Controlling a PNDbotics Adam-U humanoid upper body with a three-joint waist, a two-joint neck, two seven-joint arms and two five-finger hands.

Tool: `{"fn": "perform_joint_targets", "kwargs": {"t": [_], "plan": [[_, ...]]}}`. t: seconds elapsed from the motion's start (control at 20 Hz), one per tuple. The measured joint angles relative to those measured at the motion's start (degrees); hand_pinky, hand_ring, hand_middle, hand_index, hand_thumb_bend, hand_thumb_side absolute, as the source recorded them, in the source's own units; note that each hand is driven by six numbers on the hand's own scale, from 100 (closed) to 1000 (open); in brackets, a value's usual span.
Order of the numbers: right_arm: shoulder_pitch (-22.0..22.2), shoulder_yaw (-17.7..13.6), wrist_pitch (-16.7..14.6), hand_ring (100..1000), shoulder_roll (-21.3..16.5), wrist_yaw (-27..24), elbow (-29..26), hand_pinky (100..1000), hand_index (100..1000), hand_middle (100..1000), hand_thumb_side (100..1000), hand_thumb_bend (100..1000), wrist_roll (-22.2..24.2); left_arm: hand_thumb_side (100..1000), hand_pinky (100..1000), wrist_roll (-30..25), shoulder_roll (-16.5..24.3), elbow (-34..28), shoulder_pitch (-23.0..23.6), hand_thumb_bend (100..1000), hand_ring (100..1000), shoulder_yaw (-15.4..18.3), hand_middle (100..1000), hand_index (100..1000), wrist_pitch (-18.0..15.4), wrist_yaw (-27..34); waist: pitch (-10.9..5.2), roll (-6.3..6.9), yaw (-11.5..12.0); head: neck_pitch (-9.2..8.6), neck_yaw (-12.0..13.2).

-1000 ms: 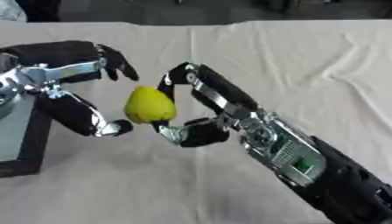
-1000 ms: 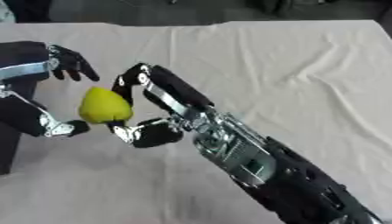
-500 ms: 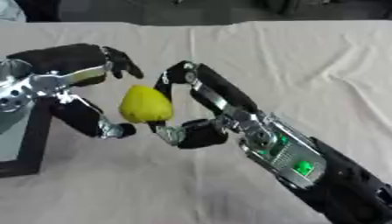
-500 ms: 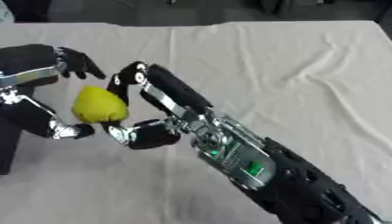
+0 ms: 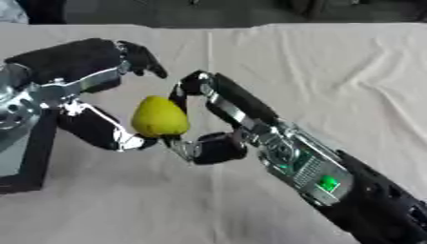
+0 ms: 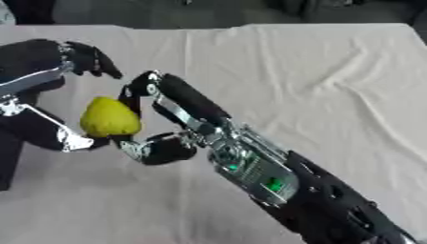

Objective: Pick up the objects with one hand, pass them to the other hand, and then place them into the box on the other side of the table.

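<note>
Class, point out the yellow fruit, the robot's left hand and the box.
yellow fruit (image 5: pixel 158 116), left eye view, its middle.
left hand (image 5: pixel 79 62), left eye view, its back.
box (image 5: pixel 25 157), left eye view, its dark wall.

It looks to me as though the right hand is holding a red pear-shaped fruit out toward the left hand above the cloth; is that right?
Not quite: the fruit is yellow, not red, as the left eye view shows. The right hand does hold it out toward the left hand above the cloth.

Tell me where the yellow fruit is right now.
The yellow fruit is left of centre in the left eye view, above the cloth, pinched by the right hand, with the left hand cupped around its other side.
</note>
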Motion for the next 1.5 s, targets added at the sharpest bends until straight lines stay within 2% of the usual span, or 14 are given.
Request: {"fn": "perform_joint_targets", "kwargs": {"t": [0.3,0.45,0.6,0.8,1.15,1.35,1.5], "plan": [[-0.15,0.65,0.55,675,0.03,1.74,0.85,808,521,378,100,100,-2.39,313,747,0.25,-0.09,1.25,0.00,462,771,-0.62,797,852,-0.29,-0.28,0.00,0.00,-0.03,-0.19,0.00],[-0.30,0.66,0.61,675,0.03,2.68,0.85,809,522,379,100,100,-3.14,301,745,0.55,-0.64,2.83,-0.11,416,772,-1.10,802,840,-0.66,-0.77,0.00,0.00,-0.05,-0.31,0.01],[-0.42,0.67,0.45,675,0.03,3.60,0.84,810,522,380,100,100,-3.71,284,746,1.19,-1.22,4.03,-0.37,320,774,-1.59,802,830,-1.23,-1.17,0.00,0.00,-0.09,-0.31,0.04],[-0.44,0.68,0.00,675,0.03,4.51,0.80,811,522,381,100,100,-4.20,281,748,2.25,-1.70,5.32,-0.44,289,774,-2.19,803,827,-1.92,-1.78,0.00,0.00,-0.12,-0.32,0.13],[-0.44,0.69,-0.33,677,0.05,5.53,1.06,813,523,382,100,100,-4.66,241,742,4.47,-2.65,7.37,-0.68,273,767,-2.76,788,816,-3.59,-3.37,0.00,0.01,-0.20,-0.36,0.27],[-0.44,0.74,-0.62,679,0.06,5.91,1.60,816,524,384,100,100,-4.94,234,732,5.82,-3.14,8.03,-0.70,325,759,-2.79,779,812,-4.79,-4.60,0.00,0.01,-0.32,-0.44,0.32],[-0.42,1.04,-0.94,679,0.07,6.29,1.74,817,525,385,100,100,-4.91,202,730,6.25,-3.29,7.96,-0.66,295,754,-2.83,773,802,-5.19,-5.65,0.00,0.00,-0.32,-0.29,0.45]]}}
